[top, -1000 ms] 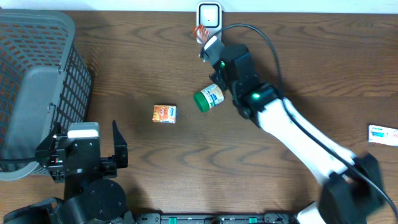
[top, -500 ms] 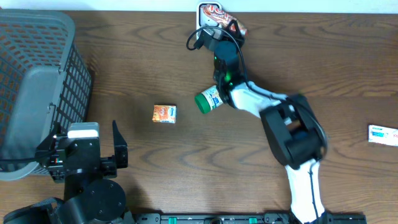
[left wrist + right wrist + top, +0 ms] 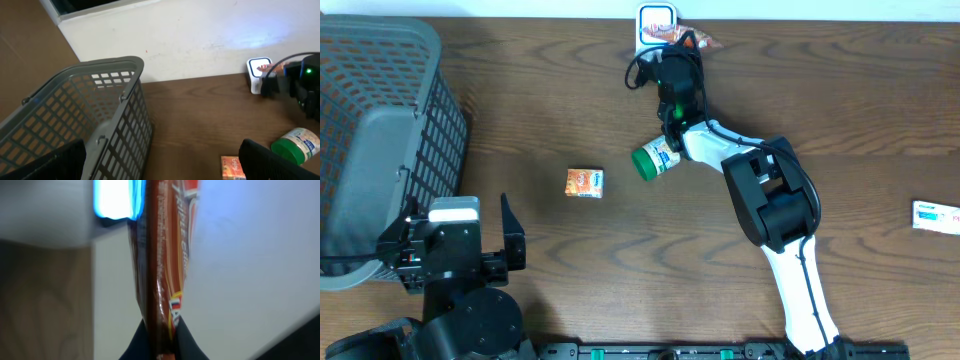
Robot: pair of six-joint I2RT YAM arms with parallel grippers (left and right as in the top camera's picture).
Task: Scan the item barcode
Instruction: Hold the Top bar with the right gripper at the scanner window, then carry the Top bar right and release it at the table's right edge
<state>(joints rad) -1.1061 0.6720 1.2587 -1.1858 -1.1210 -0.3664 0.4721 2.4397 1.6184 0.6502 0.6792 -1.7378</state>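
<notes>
Right wrist view: the snack wrapper (image 3: 162, 280), blurred and cut off at top and bottom, shows print only partly readable; the scanner (image 3: 117, 200) is a blurred glow clipped by the top edge. Overhead view: the basket (image 3: 380, 130) runs off the left edge, and the print on the card (image 3: 935, 216) at the right edge is too small to read. Left wrist view: the bottom edge cuts the orange box (image 3: 233, 167).

I see a mock shop checkout, wood counter (image 3: 520, 90), grey shopping basket (image 3: 380, 130), lit barcode scanner (image 3: 655, 17) by the wall (image 3: 200, 35), green-capped jar (image 3: 655, 158), orange packet (image 3: 585, 183)
</notes>
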